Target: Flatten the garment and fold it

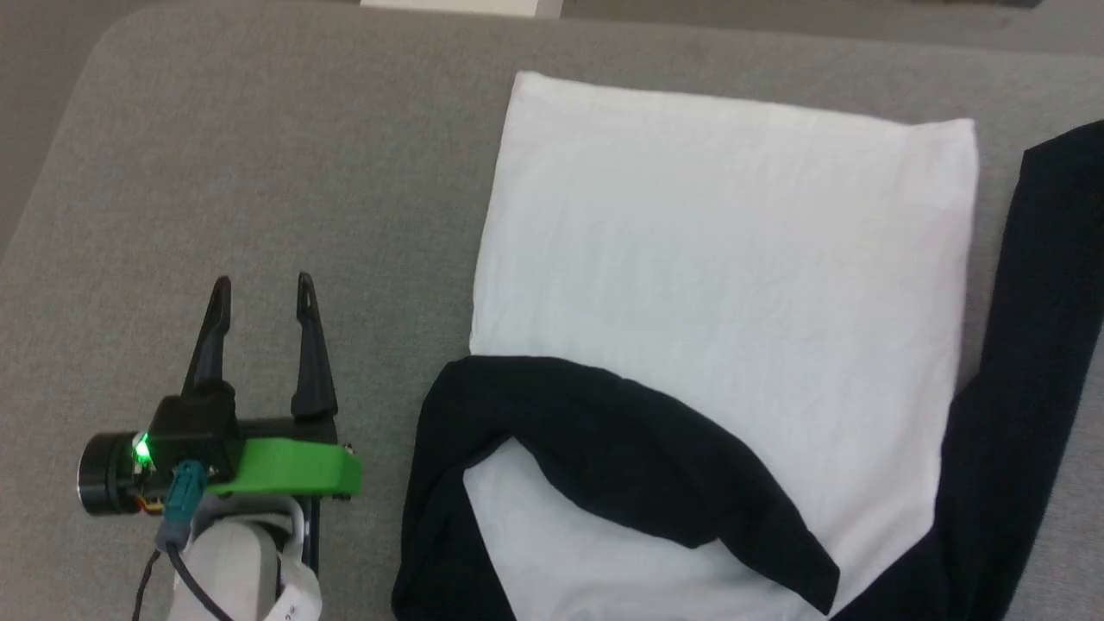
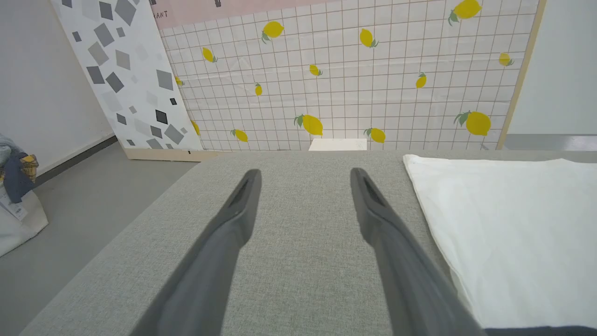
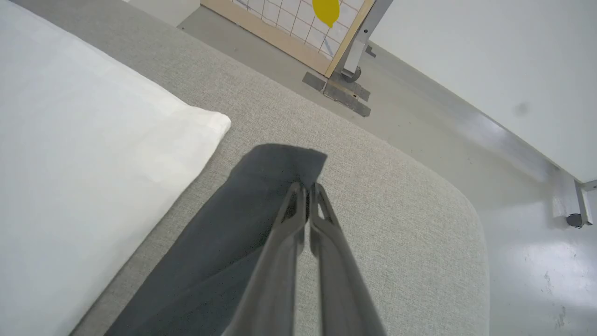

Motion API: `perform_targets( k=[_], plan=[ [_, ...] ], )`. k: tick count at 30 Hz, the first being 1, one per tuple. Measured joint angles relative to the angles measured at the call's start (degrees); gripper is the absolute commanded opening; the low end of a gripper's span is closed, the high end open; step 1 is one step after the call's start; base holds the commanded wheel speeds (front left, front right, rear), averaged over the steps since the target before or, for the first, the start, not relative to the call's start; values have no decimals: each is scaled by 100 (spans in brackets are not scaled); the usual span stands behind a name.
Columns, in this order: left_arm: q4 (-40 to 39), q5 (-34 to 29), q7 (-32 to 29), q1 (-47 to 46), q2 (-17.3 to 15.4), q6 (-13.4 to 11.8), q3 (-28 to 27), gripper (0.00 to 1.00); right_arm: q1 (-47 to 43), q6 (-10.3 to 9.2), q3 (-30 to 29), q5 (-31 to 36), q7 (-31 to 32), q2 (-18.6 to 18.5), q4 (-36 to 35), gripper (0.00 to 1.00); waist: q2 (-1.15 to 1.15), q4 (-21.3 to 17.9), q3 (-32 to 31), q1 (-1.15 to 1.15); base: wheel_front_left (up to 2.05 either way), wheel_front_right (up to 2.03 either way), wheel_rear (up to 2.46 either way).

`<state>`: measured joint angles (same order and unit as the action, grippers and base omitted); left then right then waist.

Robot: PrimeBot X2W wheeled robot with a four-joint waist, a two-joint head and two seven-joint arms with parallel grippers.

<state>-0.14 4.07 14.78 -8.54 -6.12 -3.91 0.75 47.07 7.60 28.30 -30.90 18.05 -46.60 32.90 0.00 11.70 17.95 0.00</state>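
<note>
The garment [image 1: 724,259] lies on the grey table, its white body spread flat. One black sleeve [image 1: 621,440] is folded across the near part of the body. The other black sleeve [image 1: 1026,362] runs straight along the right side. My left gripper [image 1: 263,289] is open over bare table to the left of the shirt, with nothing between its fingers [image 2: 233,219]. My right gripper [image 3: 306,186] is shut at the right edge of the straight sleeve [image 3: 242,219], close to its cuff end, pinching the fabric there. The collar is out of view.
The grey padded table [image 1: 259,172] has free room left of the shirt. Its rounded far right corner [image 3: 447,196] is close to my right gripper. Beyond the table stand a lemon-print panel [image 2: 350,74] and a bag of clothes [image 2: 14,196] on the floor.
</note>
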Motion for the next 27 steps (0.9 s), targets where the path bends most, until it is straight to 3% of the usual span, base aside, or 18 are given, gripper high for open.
perform_targets(
  k=[8,12,18,23,27],
  plan=[
    [-9,-115,1,479,-4,30,-177,100,-851,0,-423,354,-820,3,-973,0,0,-334,-660,-1,0,0,0],
    [-16,-163,1,661,-13,30,-212,100,-1451,0,-724,693,-934,142,-1959,0,0,-483,-952,-1,0,0,0],
    [-21,-207,1,818,-5,32,-205,100,-2387,0,-1144,1223,-751,672,-3778,0,0,-594,-1322,-1,0,0,0],
    [-1,-207,1,842,12,38,-202,100,-2739,0,-906,1441,-617,1081,-4905,0,0,-560,-1461,-1,0,0,0],
    [47,-205,0,841,32,67,-194,100,-2735,0,-294,1480,-598,1351,-5012,0,0,-482,-1455,-1,0,0,0]
  ],
)
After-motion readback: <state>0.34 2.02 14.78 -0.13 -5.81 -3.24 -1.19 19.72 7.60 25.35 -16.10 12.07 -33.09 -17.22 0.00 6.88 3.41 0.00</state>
